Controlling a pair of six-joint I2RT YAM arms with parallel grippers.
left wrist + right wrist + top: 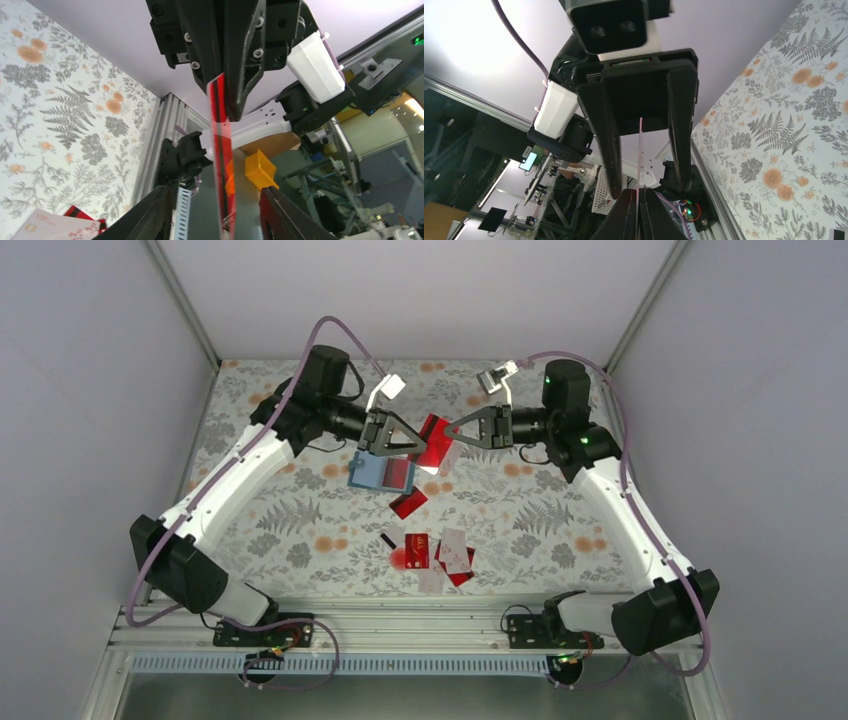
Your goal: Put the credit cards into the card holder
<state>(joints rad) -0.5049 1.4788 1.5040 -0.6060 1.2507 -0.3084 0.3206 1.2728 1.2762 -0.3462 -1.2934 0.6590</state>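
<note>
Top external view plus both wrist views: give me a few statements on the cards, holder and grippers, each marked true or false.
1. The right gripper is shut on a red card held off the table. True.
2. The left gripper pinches that card. False: its jaws stand apart on either side of it.
3. The card holder is in the left gripper. False: it lies on the table below the grippers.
4. Several cards lie scattered nearer the arm bases. True.
</note>
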